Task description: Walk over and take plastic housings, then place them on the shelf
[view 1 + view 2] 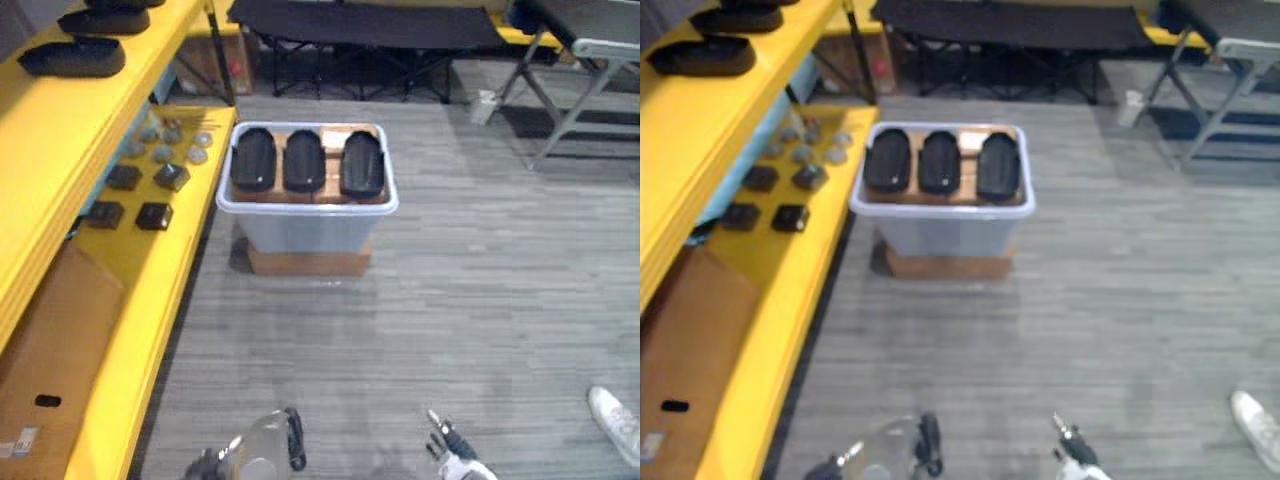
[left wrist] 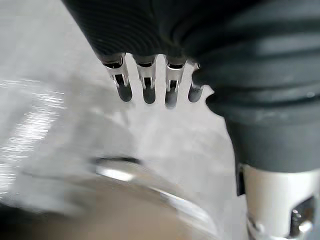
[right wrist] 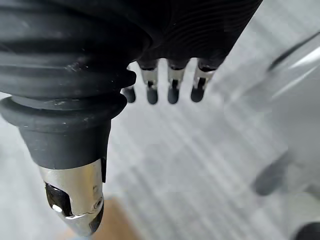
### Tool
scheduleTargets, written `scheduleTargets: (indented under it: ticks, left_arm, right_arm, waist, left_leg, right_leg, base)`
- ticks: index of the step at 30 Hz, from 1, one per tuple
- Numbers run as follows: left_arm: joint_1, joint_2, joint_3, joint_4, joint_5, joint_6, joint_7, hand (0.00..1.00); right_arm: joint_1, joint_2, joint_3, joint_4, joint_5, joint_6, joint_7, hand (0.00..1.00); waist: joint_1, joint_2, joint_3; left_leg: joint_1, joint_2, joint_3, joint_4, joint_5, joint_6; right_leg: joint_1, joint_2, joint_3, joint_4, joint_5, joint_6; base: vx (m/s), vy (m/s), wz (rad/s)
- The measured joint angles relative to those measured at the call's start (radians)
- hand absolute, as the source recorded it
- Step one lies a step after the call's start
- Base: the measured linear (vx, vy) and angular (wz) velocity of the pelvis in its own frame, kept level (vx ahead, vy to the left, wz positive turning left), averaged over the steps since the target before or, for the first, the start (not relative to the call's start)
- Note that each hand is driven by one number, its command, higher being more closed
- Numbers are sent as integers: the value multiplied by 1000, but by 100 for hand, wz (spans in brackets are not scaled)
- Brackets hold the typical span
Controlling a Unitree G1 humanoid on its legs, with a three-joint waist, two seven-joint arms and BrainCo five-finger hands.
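Grey carpet (image 1: 480,300) stretches from both hands to the bin (image 1: 305,228) well ahead. Three black plastic housings (image 1: 303,160) lie side by side on top of it, apparently laid out for an easy lift. The left hand (image 2: 148,85) and right hand (image 3: 172,86) hang low, fingers straight, empty. The yellow shelf (image 1: 60,140) runs beyond the left hand. A person's shoe (image 1: 618,420) sits past the right hand, off the path.

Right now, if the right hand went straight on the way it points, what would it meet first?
Most likely the grey floor: the right hand aims its straight fingers at it in the wrist view. The bin of black housings lies roughly ahead but far off; depth is unclear.
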Motion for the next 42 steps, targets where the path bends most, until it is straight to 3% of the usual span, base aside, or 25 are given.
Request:
scheduleTargets:
  ticks: [2, 3, 5, 7, 8, 9, 10, 12, 13, 15, 16, 17, 18, 19, 20, 22, 23, 25, 26, 28, 31, 33, 36, 39, 42]
  left_arm:
    - [-56, -1, -56, -14, -45, -11, -1, 0]
    - [-111, -4, -79, -21, -75, -10, -1, 0]
    - [-186, -16, -103, -23, -83, -7, 0, 0]
    - [-219, -49, -103, -24, -96, 14, 12, 0]
    - [-220, -57, -103, -22, -97, 22, 16, 0]
    - [-202, -65, -99, -15, -102, 39, 20, 0]
    - [-189, -82, -98, 14, -103, 53, 36, 0]
    - [-185, -115, -100, 36, -105, 81, 48, 0]
    - [-180, -131, -101, 49, -106, 90, 61, 0]
    - [-158, -139, -94, 63, -106, 101, 88, 0]
    - [-143, -140, -85, 65, -105, 101, 99, 0]
    - [-116, -145, -48, 66, -101, 100, 123, 0]
    - [-89, -147, -2, 62, -102, 86, 137, 0]
    - [-77, -148, 14, 38, -99, 76, 142, 0]
    - [-74, -145, 35, 30, -98, 73, 150, 0]
    - [-72, -131, 62, 25, -82, 62, 153, 0]
    - [-73, -129, 63, 24, -58, 60, 150, 0]
    - [-67, -131, 63, 22, -20, 58, 140, 0]
    - [-63, -128, 65, 23, -10, 54, 124, 0]
    - [-43, -100, 70, 4, 19, 51, 112, 0]
    - [-30, -82, 66, -6, 27, 49, 89, 0]
    - [-30, -75, 53, -8, 25, 43, 83, 0]
    - [-37, -64, 9, -16, 15, 41, 82, 0]
    - [-41, -30, -75, -7, 17, 36, 84, 0]
    - [-37, -5, -120, -3, 26, 32, 94, 0]
  right_arm:
    - [3, -5, -9, 27, 1, 1, 13, 0]
    - [1, -12, -9, 30, 0, 0, 20, 0]
    - [3, -12, -21, 34, 2, 0, 23, 0]
    - [29, -2, -28, 30, 3, 2, 21, 0]
    - [42, 4, -27, 25, 1, 3, 21, 0]
    - [67, 19, -21, 21, 3, 5, 21, 0]
    - [67, 2, -18, 18, -5, 6, 22, 0]
    - [66, 0, -19, 17, -5, 1, 19, 0]
    - [67, 3, -22, 16, 6, -3, 15, 0]
    - [75, 5, -20, 16, 23, -2, 2, 0]
    - [78, 5, -19, 16, 25, -3, -4, 0]
    - [78, 2, -19, 15, 36, -6, -4, 0]
    - [80, 4, -17, 14, 43, -8, -4, 0]
    - [82, 0, -15, 13, 43, -11, -5, 0]
    - [82, -3, -12, 9, 43, -14, -5, 0]
    - [60, -2, -6, -8, 47, -40, -2, 0]
    - [58, 0, -8, -21, 53, -44, -2, 0]
    - [62, 2, -16, -74, 62, -55, -2, 0]
    - [63, 0, -21, -94, 61, -64, -6, 0]
    - [65, 16, 26, -141, 59, -77, -1, 0]
    - [42, 13, 44, -184, 3, -106, 5, 0]
    - [29, 4, 52, -203, -43, -153, 40, 0]
    - [14, -30, 139, -220, -250, -268, 87, 0]
    - [-1, -87, 371, -305, -456, -397, 139, 0]
    - [-76, -143, 644, -493, -550, -498, 207, 0]
  waist:
    - [-9, 19, 9]
    - [-26, 29, 10]
    - [-34, 49, 21]
    - [-38, 42, 24]
    - [-40, 37, 23]
    - [-46, 11, 16]
    - [-49, 49, 18]
    - [-60, 66, 19]
    - [-76, 65, 20]
    - [-77, 59, 16]
    - [-76, 55, 16]
    - [-77, 59, 18]
    - [-74, 62, 20]
    - [-69, 56, 25]
    - [-53, 65, 22]
    - [-49, 65, 25]
    - [-48, 62, 29]
    - [-51, 75, 41]
    - [-42, 70, 57]
    - [-25, 39, 72]
    - [-9, 26, 82]
    - [-2, 25, 81]
    - [1, 22, 78]
    - [3, 16, 75]
    - [14, 10, 72]
  left_leg:
    - [81, 7, -17, -50, 0, -1]
    - [117, 27, -33, -78, 0, -1]
    - [141, 65, -52, -79, -11, -22]
    - [186, 110, -59, -51, -68, -94]
    - [199, 118, -69, -36, -93, -107]
    - [224, 126, -78, -3, -138, -137]
    - [224, 177, -97, 17, -153, -147]
    - [231, 197, -105, -10, -148, -154]
    - [244, 196, -119, -22, -139, -168]
    - [247, 198, -145, 17, -123, -191]
    - [230, 200, -168, 81, -105, -197]
    - [164, 216, -193, 234, -45, -204]
    - [90, 244, -198, 408, 73, -205]
    - [52, 266, -200, 478, 92, -210]
    - [15, 283, -192, 533, 60, -212]
    - [-54, 284, -112, 434, -7, -185]
    - [-55, 276, -73, 349, -6, -184]
    - [-56, 232, 10, 42, 61, -165]
    - [-39, 194, 19, -50, 165, -117]
    - [-21, 137, 38, -96, 175, -111]
    - [-58, 118, 38, -81, 162, -98]
    - [-53, 110, 39, -77, 138, -96]
    - [-55, 73, 20, -108, 136, -92]
    - [-58, 40, -39, -154, 159, -81]
    - [-76, 36, -102, -171, 185, -83]
  right_leg:
    - [-47, 18, -36, -52, -19, -38]
    - [-86, 55, -48, -175, -27, -57]
    - [-146, 100, -40, -406, 10, -54]
    - [-176, 100, -41, -662, 240, -48]
    - [-175, 96, -41, -685, 300, -44]
    - [-177, 87, -48, -665, 427, -42]
    - [-177, 125, -69, -611, 394, -57]
    - [-199, 139, -87, -563, 328, -70]
    - [-213, 131, -102, -494, 268, -72]
    - [-203, 114, -126, -425, 196, -80]
    - [-185, 107, -135, -404, 164, -79]
    - [-145, 106, -153, -402, 130, -80]
    - [-95, 116, -160, -429, 113, -92]
    - [-69, 120, -165, -448, 111, -94]
    - [-36, 122, -170, -468, 111, -98]
    - [43, 100, -186, -541, 117, -86]
    - [57, 88, -186, -551, 120, -81]
    - [90, 54, -204, -561, 117, -49]
    - [99, 33, -194, -551, 94, -15]
    - [106, -9, -171, -585, 96, -10]
    - [105, -28, -179, -623, 115, 21]
    - [115, -34, -180, -637, 120, 30]
    - [127, -45, -200, -680, 138, 53]
    - [158, -42, -236, -729, 167, 48]
    - [174, -19, -258, -757, 202, 39]
  base:
    - [469, 20, 12]
    - [493, -49, 22]
    - [380, -83, 22]
    - [405, -149, 26]
    - [431, -253, 29]
    - [466, -339, 7]
    - [373, -285, 2]
    - [317, -195, 10]
    - [346, -190, 41]
    - [255, -164, 45]
    - [260, -188, 50]
    - [263, -190, 51]
    - [262, -172, 37]
    - [277, -116, 9]
    - [285, -61, 1]
    - [305, -17, 5]
    - [275, 58, 16]
    - [271, 121, 23]
    - [251, 131, 19]
    - [228, 137, 17]
    - [196, 126, 14]
    - [129, 65, 2]
    - [121, 24, 14]
    - [94, 16, 46]
    - [48, -4, 45]
